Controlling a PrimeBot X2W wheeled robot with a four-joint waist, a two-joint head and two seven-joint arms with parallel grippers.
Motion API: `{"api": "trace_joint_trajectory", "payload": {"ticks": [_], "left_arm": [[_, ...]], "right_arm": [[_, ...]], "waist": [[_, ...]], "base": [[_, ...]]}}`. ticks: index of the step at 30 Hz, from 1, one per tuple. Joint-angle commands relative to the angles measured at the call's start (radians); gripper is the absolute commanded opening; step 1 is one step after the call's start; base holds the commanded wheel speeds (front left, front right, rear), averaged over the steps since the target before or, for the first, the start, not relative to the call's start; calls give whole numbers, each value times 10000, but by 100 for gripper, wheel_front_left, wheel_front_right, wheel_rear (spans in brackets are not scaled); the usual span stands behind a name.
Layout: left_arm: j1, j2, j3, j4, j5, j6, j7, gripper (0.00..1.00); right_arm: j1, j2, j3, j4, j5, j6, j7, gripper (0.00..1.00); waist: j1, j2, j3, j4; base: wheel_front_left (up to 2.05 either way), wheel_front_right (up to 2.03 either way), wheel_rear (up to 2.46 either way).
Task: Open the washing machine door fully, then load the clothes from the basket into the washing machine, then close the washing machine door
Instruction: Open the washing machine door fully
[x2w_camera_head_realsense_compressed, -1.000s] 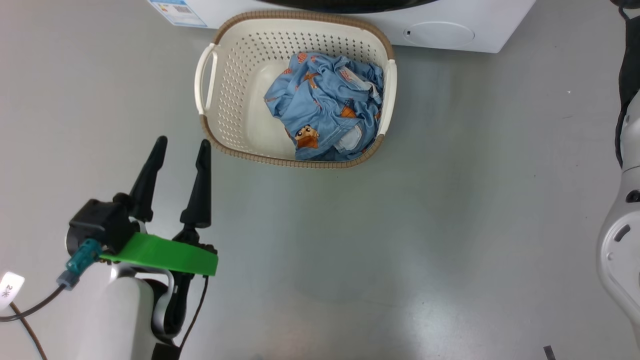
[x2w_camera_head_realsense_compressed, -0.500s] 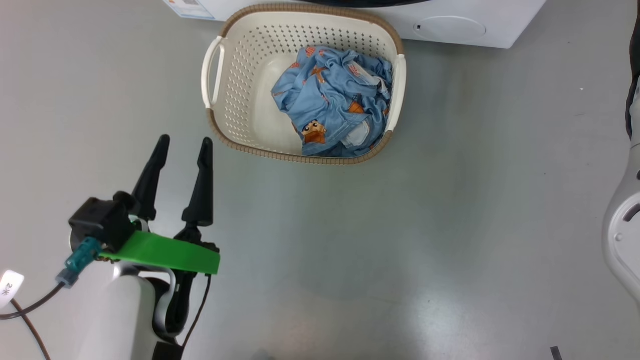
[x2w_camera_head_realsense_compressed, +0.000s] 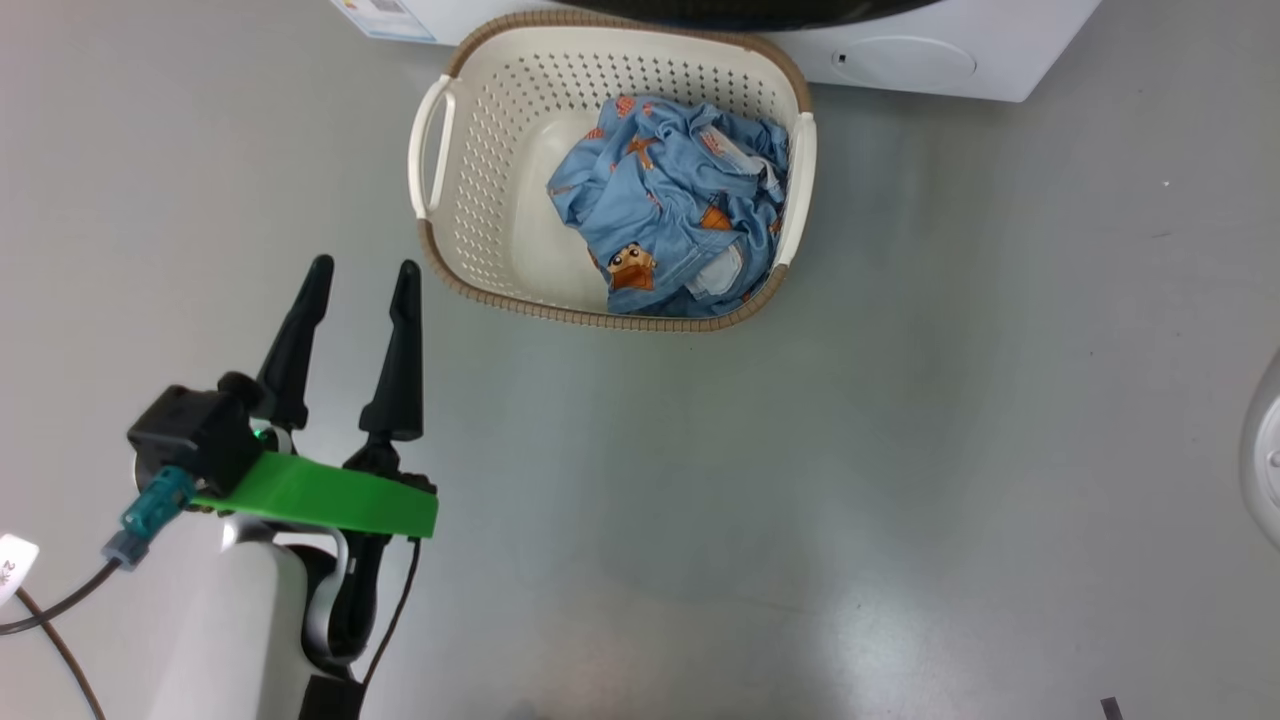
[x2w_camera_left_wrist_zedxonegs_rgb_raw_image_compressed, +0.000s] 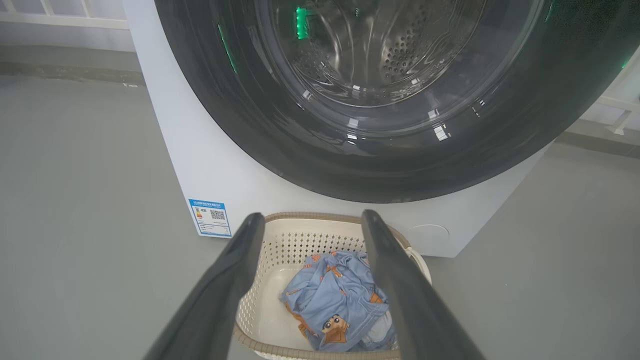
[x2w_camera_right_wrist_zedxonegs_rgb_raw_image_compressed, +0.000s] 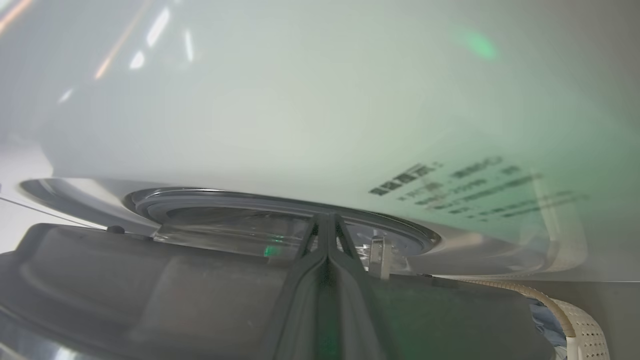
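- Head view: left tool (x2w_camera_head_realsense_compressed: 364, 268) hovers over the floor (x2w_camera_head_realsense_compressed: 700, 520), fingers spread wide, nothing btwn them. It's near the basket (x2w_camera_head_realsense_compressed: 470, 180), off its near left corner, not touching.
- Basket stands on the floor right in front of the washing machine (x2w_camera_head_realsense_compressed: 1000, 60), below the door. Can't tell if the far rim touches the machine.
- The clothes (x2w_camera_head_realsense_compressed: 680, 215): one crumpled blue bundle, bunched to the basket's right side; left half of the basket bare. Nothing loaded yet.
- Left wrist view: washing machine door (x2w_camera_left_wrist_zedxonegs_rgb_raw_image_compressed: 350, 170) looms above the basket, steel drum (x2w_camera_left_wrist_zedxonegs_rgb_raw_image_compressed: 400, 55) visible thru the glass. From this angle can't tell if it's flush or cracked open.
- Right wrist view: right tool (x2w_camera_right_wrist_zedxonegs_rgb_raw_image_compressed: 327, 222) closed tight, fingers pressed together, gripping nothing I can make out. Tips sit at the door's edge w/ a grey ring (x2w_camera_right_wrist_zedxonegs_rgb_raw_image_compressed: 200, 200) and a metal latch piece (x2w_camera_right_wrist_zedxonegs_rgb_raw_image_compressed: 379, 257) just beyond, so the door looks a bit ajar. View is blurry, contact unclear.
- Step in hand, prob: step 1, opening the door, which isn't fully open.
- Next move calls for: right tool to catch behind the door edge and swing it wide along the hinge arc, minding clearance over the basket rim.
- After that: left tool, already open, goes down into the basket's right side for the bundle. Soft cloth, so a deep pinch is needed.
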Motion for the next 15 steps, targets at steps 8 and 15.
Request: {"api": "trace_joint_trajectory", "payload": {"ticks": [8,15], "left_arm": [[86,287,413,-353,172,-16,-63,100],[282,287,423,-375,367,-16,-63,100]], "right_arm": [[393,583,87,-326,338,33,2107,0],[1024,583,29,-539,951,33,3269,0]], "waist": [[-1,0,-357,-73],[-1,0,-746,-85]], "base": [[0,0,0],[0,0,0]]}}
